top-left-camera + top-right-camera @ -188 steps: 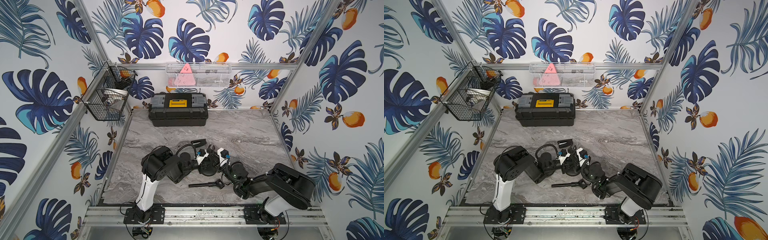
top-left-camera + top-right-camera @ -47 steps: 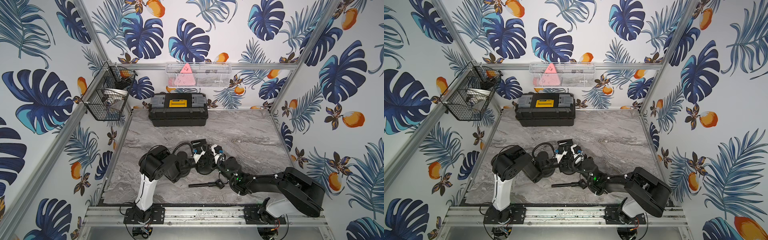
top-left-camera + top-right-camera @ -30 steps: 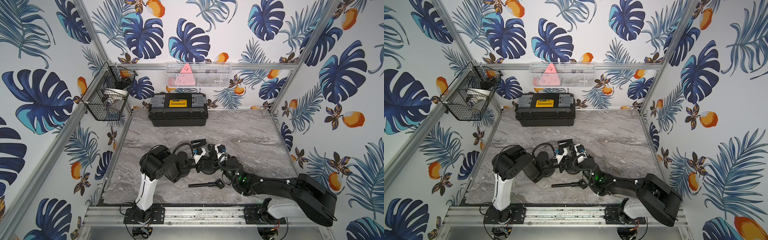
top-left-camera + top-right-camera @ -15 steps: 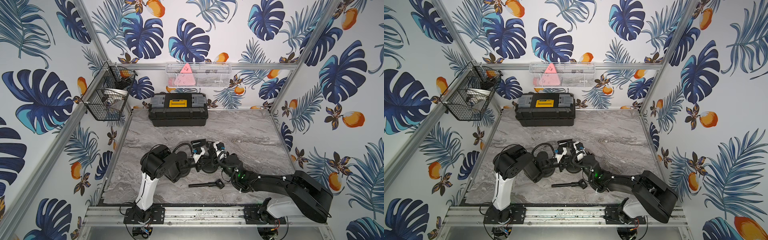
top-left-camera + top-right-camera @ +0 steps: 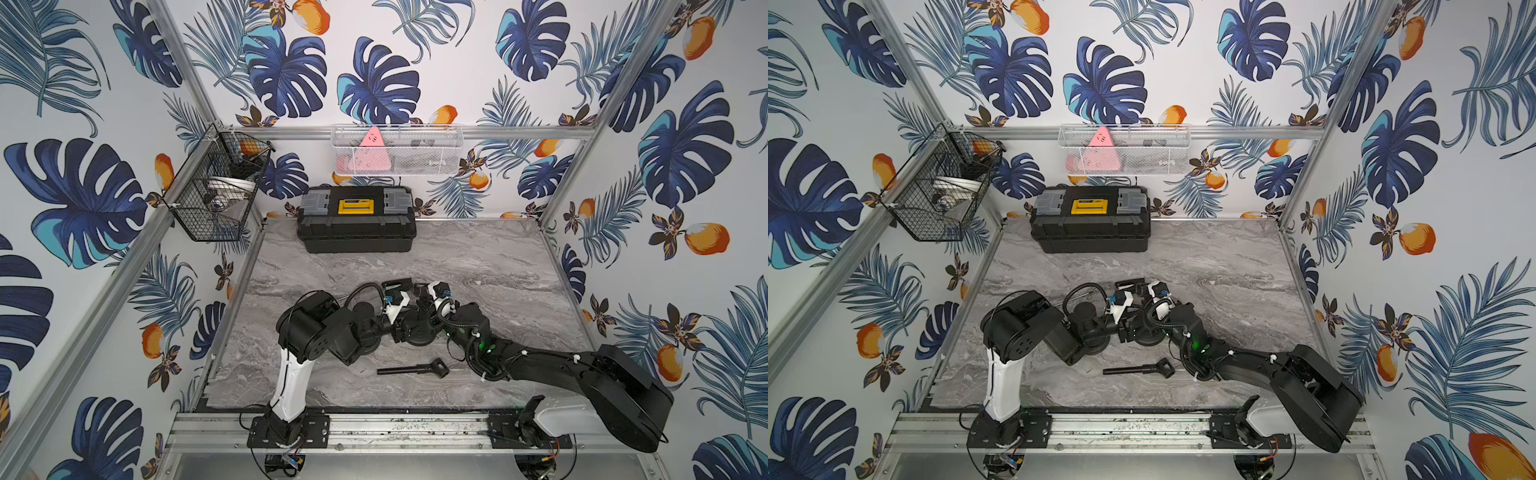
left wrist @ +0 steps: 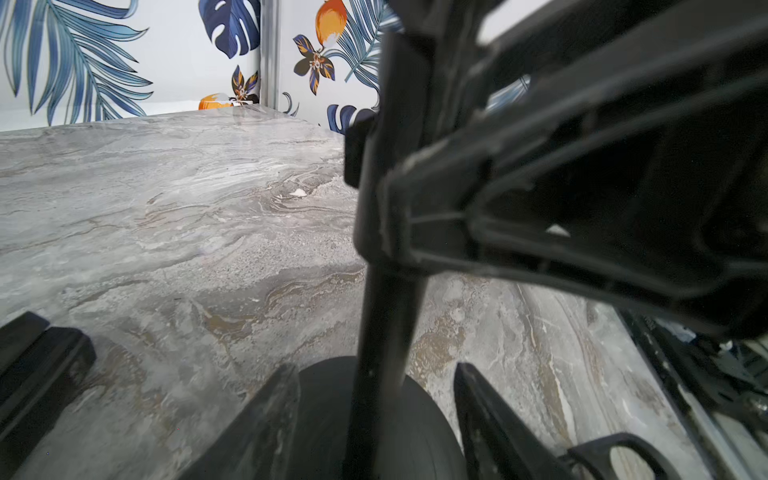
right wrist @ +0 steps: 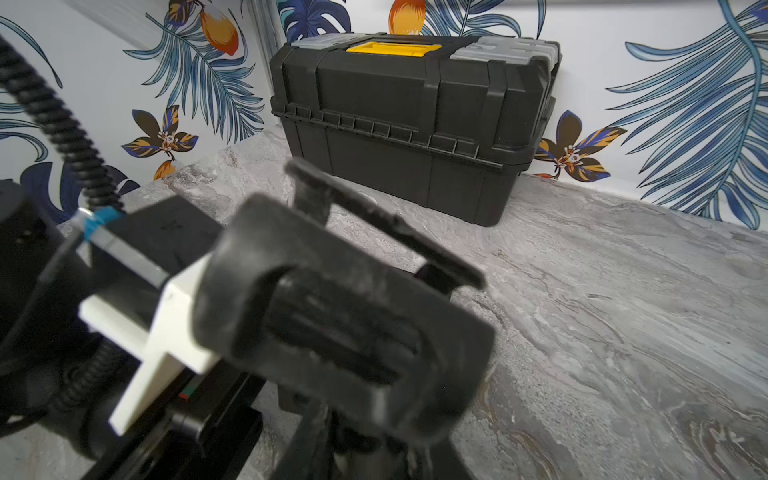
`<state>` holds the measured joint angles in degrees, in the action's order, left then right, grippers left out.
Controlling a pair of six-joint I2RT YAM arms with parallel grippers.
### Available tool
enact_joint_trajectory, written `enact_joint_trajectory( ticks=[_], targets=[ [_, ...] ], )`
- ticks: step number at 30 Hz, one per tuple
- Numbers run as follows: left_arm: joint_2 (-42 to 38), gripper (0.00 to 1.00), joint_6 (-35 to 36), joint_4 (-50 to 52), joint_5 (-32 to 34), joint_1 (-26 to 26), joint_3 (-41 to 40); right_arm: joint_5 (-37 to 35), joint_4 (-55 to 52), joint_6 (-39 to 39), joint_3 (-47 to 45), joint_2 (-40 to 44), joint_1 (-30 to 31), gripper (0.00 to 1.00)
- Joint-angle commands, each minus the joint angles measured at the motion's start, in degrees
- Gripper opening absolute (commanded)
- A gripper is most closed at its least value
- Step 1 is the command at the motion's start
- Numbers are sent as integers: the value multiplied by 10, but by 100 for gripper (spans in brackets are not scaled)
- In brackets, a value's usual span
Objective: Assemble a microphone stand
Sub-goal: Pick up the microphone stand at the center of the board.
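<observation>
1. At mid-counter point(image 6: 166, 208), the pole point(image 6: 386, 316) stood upright on its round base point(image 6: 324, 415).
2. The left end effector point(image 6: 376, 370) was open, with a finger on either side of the pole's foot and neither touching it.
3. The right end effector point(image 5: 422, 309) was closed on the pole, higher up.
4. A loose rod point(image 5: 409, 368) lay flat nearby, apart from the base.

A: Where do the top views sit?
B: High over the front rail point(image 5: 395, 432), looking down toward the back wall point(image 5: 457, 62) — both top views cover the whole counter point(image 5: 478, 266), toolbox point(image 5: 356, 224) at upper centre.
A: The wrist cameras?
B: Low and very close. The left wrist view hugs the stand pole point(image 6: 386, 324), facing a wall corner point(image 6: 268, 54); the right wrist view faces the toolbox point(image 7: 411, 124) — shared with the top views.
</observation>
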<state>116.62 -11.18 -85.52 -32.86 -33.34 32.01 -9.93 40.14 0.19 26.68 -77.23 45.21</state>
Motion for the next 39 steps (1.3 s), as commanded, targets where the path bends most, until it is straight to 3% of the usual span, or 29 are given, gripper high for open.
enact_joint_trajectory(
  ticks=[1, 9, 15, 19, 23, 30, 39],
  targets=[
    [-32, 66, -35, -25, 39, 1, -14, 10, -71, -25, 16, 4, -12, 0],
    [-142, 69, -96, 54, 100, 1, -23, 53, -108, -44, 54, 49, -45, 0],
    [-247, 73, -130, 220, 148, 1, 0, 93, -151, -57, 91, 71, -76, 0],
    [-313, 77, -139, 381, 183, 2, 40, 127, -172, -63, 115, 89, -105, 0],
    [-362, 86, -171, 475, 206, 2, 55, 165, -197, -67, 150, 106, -131, 0],
    [-391, 93, -287, 640, 159, 41, 116, 237, -217, -75, 207, 115, -160, 0],
    [-390, 90, -320, 754, 93, 58, 181, 319, -199, -50, 272, 90, -173, 0]
  ],
)
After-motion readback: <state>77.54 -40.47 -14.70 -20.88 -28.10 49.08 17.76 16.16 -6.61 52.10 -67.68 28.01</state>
